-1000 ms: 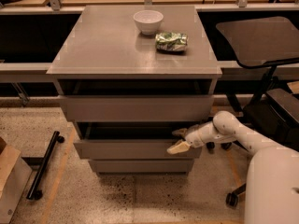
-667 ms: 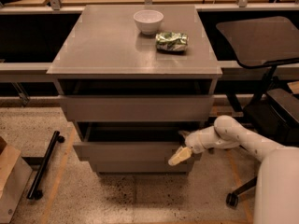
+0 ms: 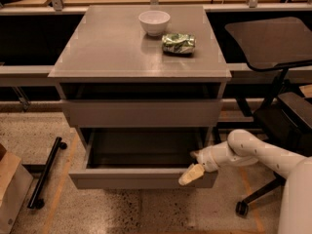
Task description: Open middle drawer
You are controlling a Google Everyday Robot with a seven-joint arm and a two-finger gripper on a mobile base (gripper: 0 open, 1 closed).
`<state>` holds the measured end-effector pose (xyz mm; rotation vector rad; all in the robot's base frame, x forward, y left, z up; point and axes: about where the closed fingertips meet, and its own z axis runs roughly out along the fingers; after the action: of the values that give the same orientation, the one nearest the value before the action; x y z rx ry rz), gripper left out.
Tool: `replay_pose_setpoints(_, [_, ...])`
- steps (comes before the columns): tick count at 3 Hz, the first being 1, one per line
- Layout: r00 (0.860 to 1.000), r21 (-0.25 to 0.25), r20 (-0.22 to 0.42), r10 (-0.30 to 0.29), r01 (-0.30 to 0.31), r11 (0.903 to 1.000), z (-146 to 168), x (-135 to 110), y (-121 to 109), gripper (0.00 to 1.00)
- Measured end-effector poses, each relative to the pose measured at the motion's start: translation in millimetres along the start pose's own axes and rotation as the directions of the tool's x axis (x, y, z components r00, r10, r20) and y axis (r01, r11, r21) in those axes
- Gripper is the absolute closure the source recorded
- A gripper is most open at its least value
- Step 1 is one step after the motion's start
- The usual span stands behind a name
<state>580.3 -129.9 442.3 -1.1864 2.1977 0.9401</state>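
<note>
The middle drawer (image 3: pixel 136 178) of the grey cabinet stands pulled well out toward me, and its grey box interior (image 3: pixel 146 147) shows empty. My gripper (image 3: pixel 191 173) is at the right end of that drawer's front panel, touching its top edge, with the white arm reaching in from the lower right. The taller-fronted drawer (image 3: pixel 141 112) above is pushed in. The lowest drawer is hidden under the open one.
A white bowl (image 3: pixel 154 22) and a crumpled green bag (image 3: pixel 178 43) sit on the cabinet top (image 3: pixel 107 48). A black office chair (image 3: pixel 273 38) stands close on the right. A black wheeled bar (image 3: pixel 46 172) and a brown box (image 3: pixel 9 189) lie on the floor at left.
The middle drawer has slid out toward me, from a narrow gap to wide open. My gripper has moved with its front panel, forward and lower in view.
</note>
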Motion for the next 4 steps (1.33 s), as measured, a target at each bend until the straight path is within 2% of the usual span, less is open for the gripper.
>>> replay_pose_setpoints(1, [0.997,-0.061,-0.040,0.059,-0.061,0.9963,17.9,21.5,30.3,0.00])
replay_pose_setpoints(2, [0.987,-0.086,-0.132,0.090,-0.102,0.9910,26.0,30.6,29.5,0.00])
replay_pose_setpoints(3, [0.965,-0.129,-0.203,0.168,-0.197,0.9720,27.3,47.5,41.5,0.00])
replay_pose_setpoints(4, [0.963,-0.131,-0.207,0.171,-0.200,0.9710,25.8,47.0,42.9,0.00])
